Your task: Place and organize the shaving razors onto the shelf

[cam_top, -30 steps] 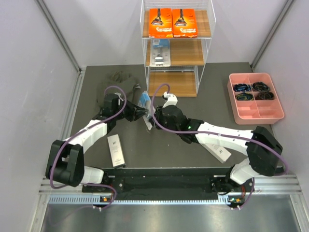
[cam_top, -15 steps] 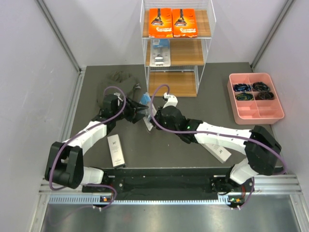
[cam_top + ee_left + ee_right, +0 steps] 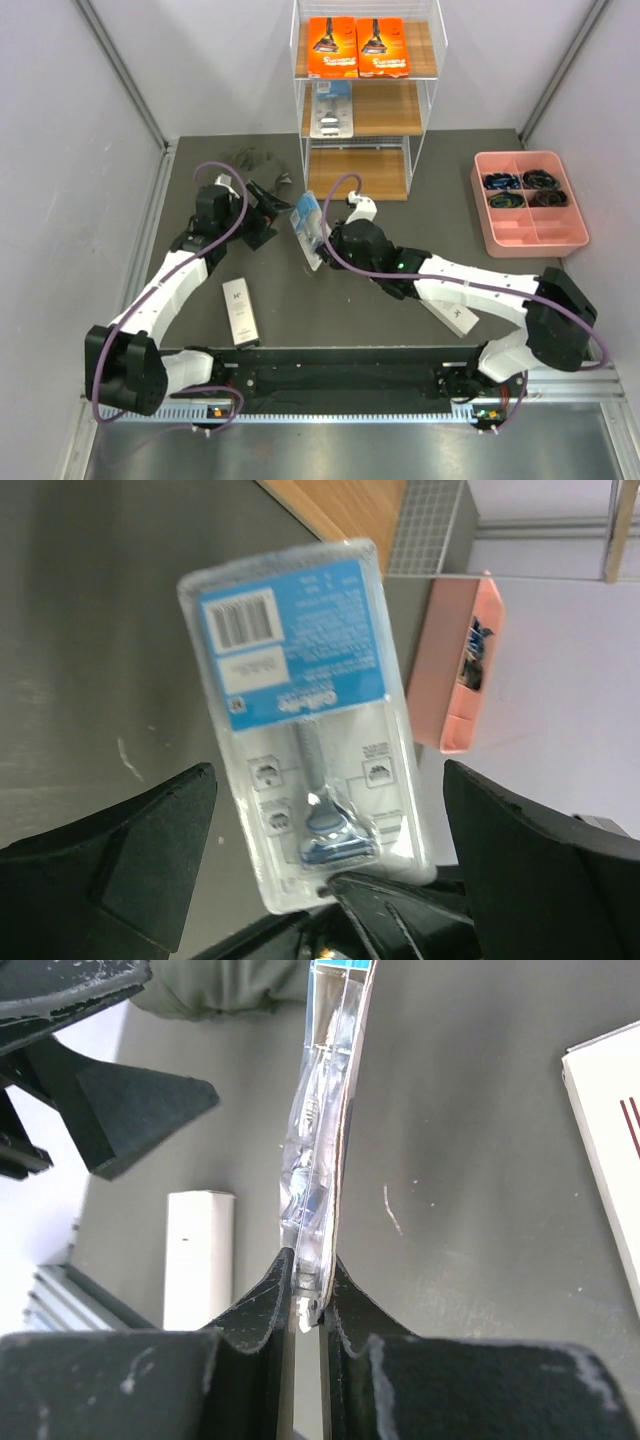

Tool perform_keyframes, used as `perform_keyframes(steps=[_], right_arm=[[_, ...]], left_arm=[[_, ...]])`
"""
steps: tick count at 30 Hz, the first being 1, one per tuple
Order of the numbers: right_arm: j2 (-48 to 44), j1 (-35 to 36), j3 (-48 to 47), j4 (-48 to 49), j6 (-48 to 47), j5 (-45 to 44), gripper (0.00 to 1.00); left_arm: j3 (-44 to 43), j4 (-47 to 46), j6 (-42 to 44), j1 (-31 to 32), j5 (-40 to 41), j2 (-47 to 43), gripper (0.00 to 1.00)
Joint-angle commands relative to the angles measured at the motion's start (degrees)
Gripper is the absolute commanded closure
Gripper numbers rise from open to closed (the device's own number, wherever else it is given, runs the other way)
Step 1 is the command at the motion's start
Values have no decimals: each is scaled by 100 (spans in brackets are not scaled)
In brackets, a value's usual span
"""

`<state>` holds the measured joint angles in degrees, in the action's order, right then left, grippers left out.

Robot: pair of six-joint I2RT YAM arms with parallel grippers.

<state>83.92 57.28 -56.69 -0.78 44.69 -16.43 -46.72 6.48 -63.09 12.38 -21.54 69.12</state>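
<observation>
My right gripper (image 3: 325, 246) (image 3: 308, 1270) is shut on the lower edge of a blue-and-clear blister pack (image 3: 309, 227) (image 3: 326, 1110), holding it edge-on above the dark mat. To the pack's left, my left gripper (image 3: 262, 217) (image 3: 325, 780) stands wide open and apart from it, facing the pack's barcode side (image 3: 300, 700). The shelf (image 3: 390, 108) stands at the back. Its top tier carries two orange boxes (image 3: 333, 47) (image 3: 382, 47), its middle tier another blister pack (image 3: 331, 108). Two slim white boxes lie on the mat, one (image 3: 239, 312) (image 3: 200, 1260) near the left arm and one (image 3: 452, 315) (image 3: 610, 1150) under the right arm.
A pink compartmented tray (image 3: 480, 215) (image 3: 455, 680) with dark items sits at the right of the mat. A grey-green cloth (image 3: 245, 160) (image 3: 220, 985) lies behind the left arm. Grey walls close in on both sides.
My left gripper has opened, let go of the blister pack and drawn back to the left. The right gripper keeps the pack, which still stands in about the same place.
</observation>
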Motion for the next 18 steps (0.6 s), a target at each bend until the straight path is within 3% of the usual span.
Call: perform_keyframes(steps=[1, 7, 11, 18], right_arm=[[-595, 29, 254, 455, 338, -98, 100], [-1474, -155, 1062, 1236, 1094, -202, 100], [-2177, -164, 1650, 1597, 1595, -870, 100], [-3127, -208, 2249, 2423, 1657, -2073, 100]], left_arm=[[-627, 1231, 1192, -25, 957, -320, 1], [-734, 1794, 1686, -34, 1564, -610, 1], [-593, 1901, 1818, -34, 1706, -733, 1], [-329, 1892, 1853, -34, 1697, -795, 1]])
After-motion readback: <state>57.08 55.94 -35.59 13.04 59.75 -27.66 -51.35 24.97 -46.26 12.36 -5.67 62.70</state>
